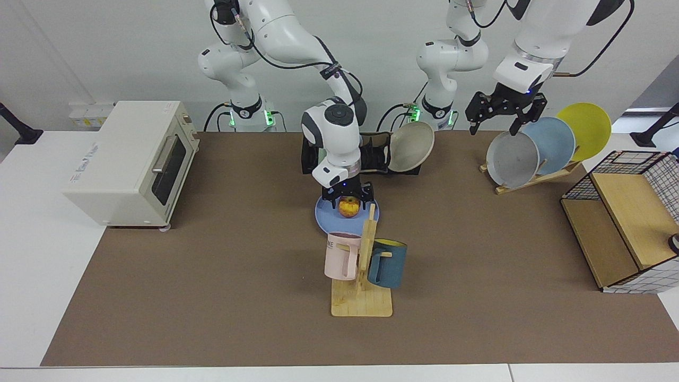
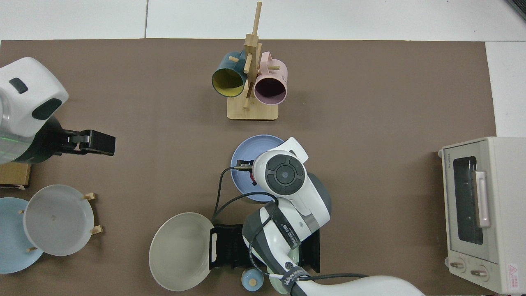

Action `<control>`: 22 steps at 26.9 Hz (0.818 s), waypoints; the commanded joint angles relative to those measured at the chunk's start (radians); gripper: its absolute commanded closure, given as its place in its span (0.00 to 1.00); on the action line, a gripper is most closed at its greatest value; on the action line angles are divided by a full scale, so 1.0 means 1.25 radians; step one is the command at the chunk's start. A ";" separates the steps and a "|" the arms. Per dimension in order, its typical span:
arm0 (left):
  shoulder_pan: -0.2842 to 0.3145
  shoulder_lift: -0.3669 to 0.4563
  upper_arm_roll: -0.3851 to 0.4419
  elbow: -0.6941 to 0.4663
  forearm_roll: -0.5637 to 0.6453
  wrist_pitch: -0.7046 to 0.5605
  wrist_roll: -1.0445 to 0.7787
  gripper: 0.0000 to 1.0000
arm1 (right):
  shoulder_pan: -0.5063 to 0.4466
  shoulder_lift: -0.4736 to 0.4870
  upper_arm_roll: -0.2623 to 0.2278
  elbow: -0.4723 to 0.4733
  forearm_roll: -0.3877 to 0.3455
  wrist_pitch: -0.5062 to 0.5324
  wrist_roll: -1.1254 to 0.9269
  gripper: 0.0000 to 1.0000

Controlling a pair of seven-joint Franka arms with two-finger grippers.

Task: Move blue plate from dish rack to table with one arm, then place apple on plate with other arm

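The blue plate point(image 1: 328, 217) lies flat on the table point(image 1: 212, 276), just behind the wooden mug stand. My right gripper point(image 1: 348, 202) hangs low over the plate, open at the apple point(image 1: 348, 207), which sits at or just above the plate's surface. In the top view the right arm's wrist hides the apple, and only part of the blue plate point(image 2: 246, 154) shows. The black dish rack point(image 1: 374, 157) behind holds a beige plate point(image 1: 411, 146). My left gripper point(image 1: 498, 122) hangs open and empty above the grey plate; in the top view the left gripper point(image 2: 104, 144) is at the far left.
A wooden mug stand point(image 1: 362, 297) with a pink mug and a dark blue mug stands right in front of the plate. A wooden rack point(image 1: 530, 178) holds grey, pale blue and yellow plates. A toaster oven point(image 1: 130, 162) sits at the view's left, a wire-and-wood crate point(image 1: 620, 223) at its right.
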 commanded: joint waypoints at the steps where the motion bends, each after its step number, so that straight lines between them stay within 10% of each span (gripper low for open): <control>1: 0.010 -0.005 0.002 0.010 0.004 -0.020 0.000 0.00 | -0.037 -0.050 -0.007 0.008 -0.008 -0.040 0.009 0.00; 22: 0.022 -0.005 0.006 0.010 0.004 -0.020 0.000 0.00 | -0.398 -0.356 -0.005 0.087 -0.019 -0.529 -0.514 0.00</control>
